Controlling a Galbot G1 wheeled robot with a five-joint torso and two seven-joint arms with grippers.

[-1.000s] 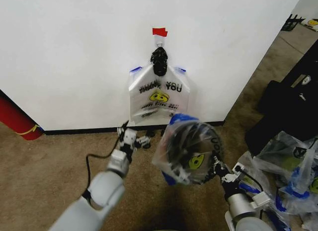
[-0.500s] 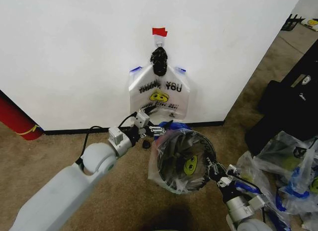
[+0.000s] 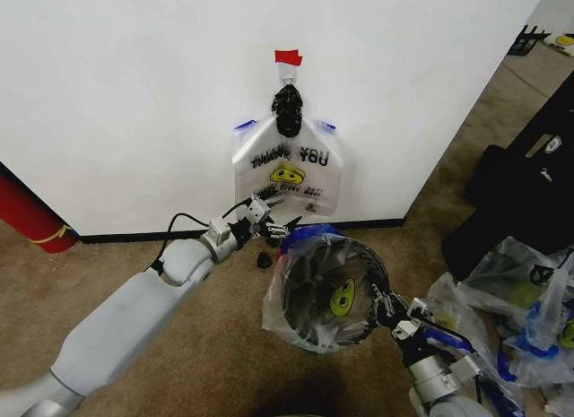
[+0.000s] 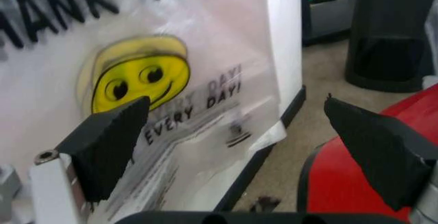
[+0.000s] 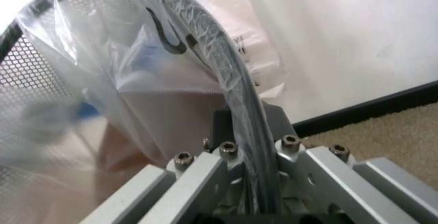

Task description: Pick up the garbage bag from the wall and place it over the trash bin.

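White wall (image 3: 134, 94) with a black baseboard (image 3: 134, 237) closes off a tan carpet floor (image 3: 108, 282); a red tape strip (image 3: 288, 57) is stuck high on it. Below the tape, the garbage bag (image 3: 289, 170) hangs flat against the wall from a black knot at its top, blue handles showing at both upper corners, the "THANK YOU" lettering and yellow smiley facing outward. The left gripper (image 3: 273, 229) is extended at the bag's lower edge, just above the baseboard. In the left wrist view its black fingertips (image 4: 110, 144) stand spread wide with nothing between them, the smiley print of the bag (image 4: 157, 90) just above and behind the left fingertip. The right gripper (image 3: 387, 306) is clamped on the rim of the trash bin (image 3: 330, 281), holding it tilted with its mouth facing up toward the camera. A plastic bag already lines the bin, with a blue handle draped at the rim. The right wrist view shows the wire rim (image 5: 226, 96) seated between the closed metal jaws. Clear bags (image 3: 516, 291) lie on the carpet at the right.
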